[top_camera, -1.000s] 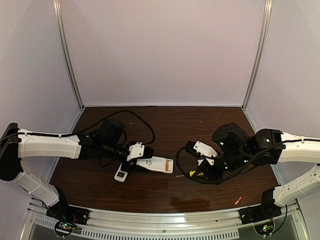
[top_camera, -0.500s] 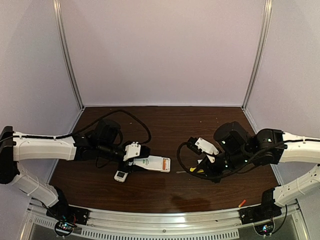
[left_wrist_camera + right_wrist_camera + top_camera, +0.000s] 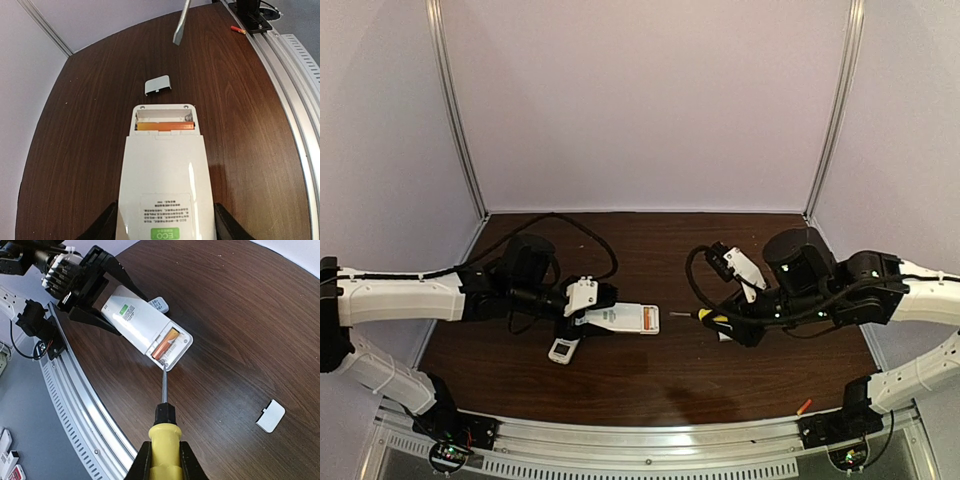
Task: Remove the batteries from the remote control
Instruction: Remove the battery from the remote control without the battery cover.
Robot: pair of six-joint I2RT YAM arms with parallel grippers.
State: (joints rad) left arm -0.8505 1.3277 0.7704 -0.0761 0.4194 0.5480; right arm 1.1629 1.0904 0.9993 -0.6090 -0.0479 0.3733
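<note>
From above, the left pincer (image 3: 592,318) grips a white remote (image 3: 625,318) by its sides. The right pincer (image 3: 732,322), closed on a yellow screwdriver (image 3: 710,316), aims the blade at the remote's open end. A loose battery (image 3: 805,406) lies on the counter (image 3: 650,250), near right. Left wrist: one battery (image 3: 165,127) sits crosswise in the uncovered bay, with the cover (image 3: 157,84) just beyond. Right wrist: the blade tip points at the bay's rim. The battery looks small, stiff and slick, and is likely best levered up at one end.

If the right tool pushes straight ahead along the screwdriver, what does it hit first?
The screwdriver in the right tool leads; its tip would likely meet the end wall of the remote at the open compartment, just before the orange battery. Tip height is unclear.
</note>
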